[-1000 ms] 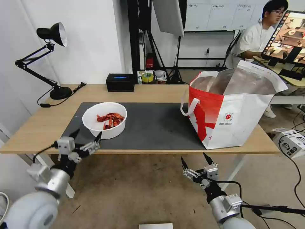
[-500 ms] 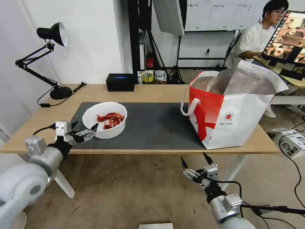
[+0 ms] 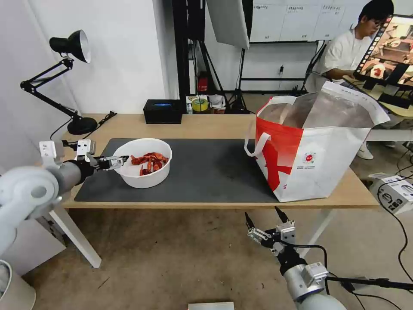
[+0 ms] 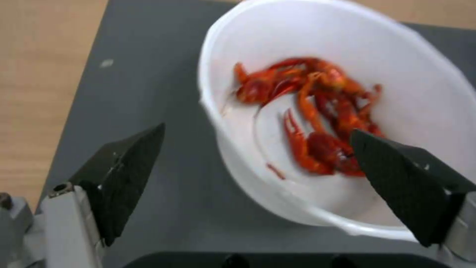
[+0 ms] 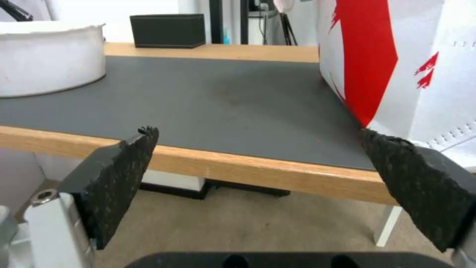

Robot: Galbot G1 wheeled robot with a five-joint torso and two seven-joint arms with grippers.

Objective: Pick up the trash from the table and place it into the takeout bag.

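My left end effector [image 3: 115,162] has moved across and slightly down over the last second and now sits at the near-left rim of the white bowl [image 3: 142,162], level with its lip. Its fingers are spread wide: in the left wrist view one fingertip [image 4: 130,149] hangs over the dark grey mat [image 4: 154,111] outside the wall, and the other fingertip [image 4: 392,163] is over the inside of the bowl [image 4: 431,85], above the red shellfish shells [image 4: 317,111]. So the rim lies between my fingers, though I cannot tell whether either pad touches it yet. I read this as the end of the approach: the bowl itself has not shifted on the mat [image 3: 206,170] and nothing is gripped. A pinch on the thin wall looks like the next demand, and such a light bowl may tilt and spill shells if I take it off-centre. The takeout bag [image 3: 314,150] stands open at the right end of the worktop, well apart from the bowl, its foil mouth facing up, so a long carry across the mat lies ahead. My right end effector [image 3: 263,218] waits in front of the worktop's front edge, fingers parted and empty, just where it hung a second ago.
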